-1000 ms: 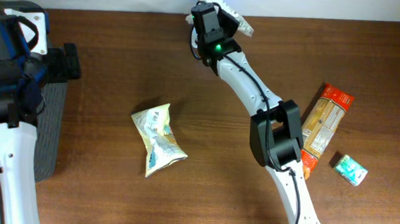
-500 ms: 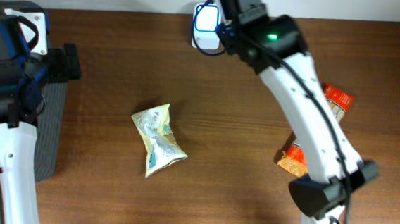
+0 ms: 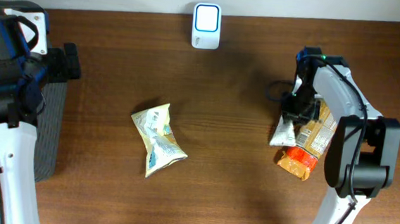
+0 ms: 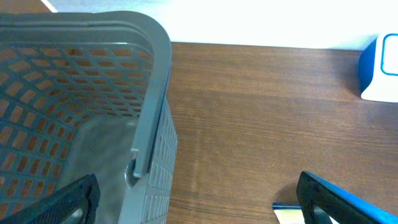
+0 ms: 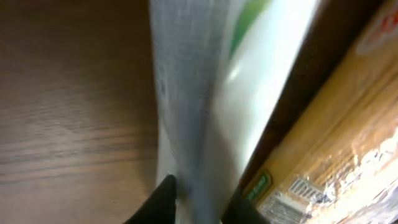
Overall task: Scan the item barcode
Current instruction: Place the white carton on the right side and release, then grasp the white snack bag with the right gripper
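From overhead, the right claw (image 3: 300, 110) is now seen low at the right side of the counter (image 3: 238, 178), carried well away from the scanner (image 3: 206, 26) where it was raised a second ago. The white packet (image 3: 282, 134) is found just under it, touching the orange-and-tan package (image 3: 317, 131). The yellow snack bag (image 3: 157, 139) is left unmoved. The left claw (image 3: 68, 62) is parked by the grey basket (image 3: 52, 126), as before.

On the left wrist, the fingers are spread wide around nothing.

On the right wrist, the packet is framed between narrowly set fingers, blurred; whether it is gripped cannot be told.
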